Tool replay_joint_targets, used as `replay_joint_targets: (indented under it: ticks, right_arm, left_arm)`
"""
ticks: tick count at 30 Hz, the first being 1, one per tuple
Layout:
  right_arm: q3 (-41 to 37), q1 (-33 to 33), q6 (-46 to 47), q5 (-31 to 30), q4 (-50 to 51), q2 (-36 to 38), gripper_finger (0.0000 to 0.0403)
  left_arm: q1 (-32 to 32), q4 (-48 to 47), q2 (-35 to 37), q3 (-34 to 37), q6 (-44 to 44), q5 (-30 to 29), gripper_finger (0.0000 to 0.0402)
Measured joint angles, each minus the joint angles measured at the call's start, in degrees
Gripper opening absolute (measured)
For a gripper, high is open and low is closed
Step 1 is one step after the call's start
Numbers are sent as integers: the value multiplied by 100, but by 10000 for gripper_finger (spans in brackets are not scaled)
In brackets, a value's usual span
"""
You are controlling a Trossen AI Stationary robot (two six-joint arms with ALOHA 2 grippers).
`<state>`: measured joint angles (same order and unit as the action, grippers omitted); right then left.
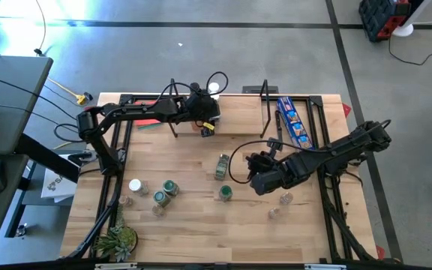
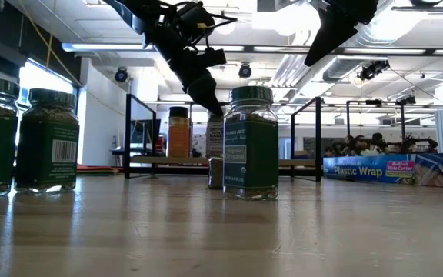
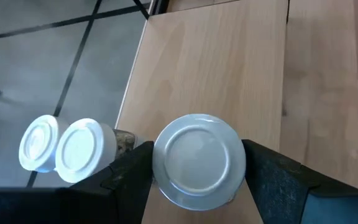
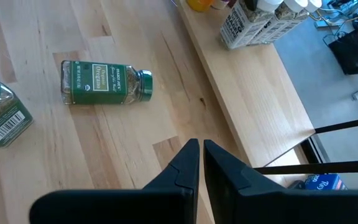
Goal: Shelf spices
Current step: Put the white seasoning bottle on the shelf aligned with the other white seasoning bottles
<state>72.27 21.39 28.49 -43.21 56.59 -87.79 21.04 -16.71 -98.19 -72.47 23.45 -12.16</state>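
My left gripper (image 1: 205,120) is over the light-wood shelf (image 1: 238,112) at the table's far side, shut on a pale-lidded spice jar (image 3: 199,160). Two white-lidded jars (image 3: 61,148) stand right beside that jar at the board's edge, and an orange jar (image 2: 178,132) stands on the shelf too. My right gripper (image 4: 201,146) is shut and holds nothing. It hangs above the table's middle, near a green oregano jar (image 4: 104,83) that lies on its side. Several more jars (image 1: 163,193) stand on the near left of the table. My left gripper pinches the jar's round lid (image 3: 159,163) between its two fingers (image 3: 272,177), one on each opposite side. The fingers slant down at it from the table's left. The jar stands upright, and in the low view its base (image 2: 215,154) seems to rest on the shelf board.
A long blue plastic-wrap packet (image 1: 295,120) lies right of the shelf's black end frame (image 1: 265,105). Two clear jars (image 1: 280,206) stand near my right arm. A small plant (image 1: 118,240) sits at the near left corner. A green jar (image 2: 250,142) stands mid-table.
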Motion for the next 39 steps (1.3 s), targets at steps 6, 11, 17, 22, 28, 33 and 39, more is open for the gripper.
replay_joint_targets:
  ticks: [6,11,17,22,28,33,39]
  right_arm:
    - [0,0,1,1,-14,-2,16]
    - [0,0,2,1,-27,-2,16]
    - [0,-12,-22,6,-95,-2,16]
    - [0,-274,-1218,72,-855,-2,16]
    - [0,-1269,-3167,1336,-2329,-42,16]
    - [-2,-2347,-4037,2670,-3591,-211,21]
    - [0,-3312,-4431,4334,-4528,-683,88]
  left_arm:
    - [8,13,0,0,39,-9,237]
    - [78,11,0,-2,33,-12,261]
    - [100,12,29,-2,123,-76,282]
    - [-173,-56,367,-74,124,-458,284]
    - [-967,-1138,1290,-179,-373,-2019,284]
    - [-1846,-2663,2151,-179,-1798,-2875,281]
    - [-2840,-3810,2857,236,-3950,-3147,280]
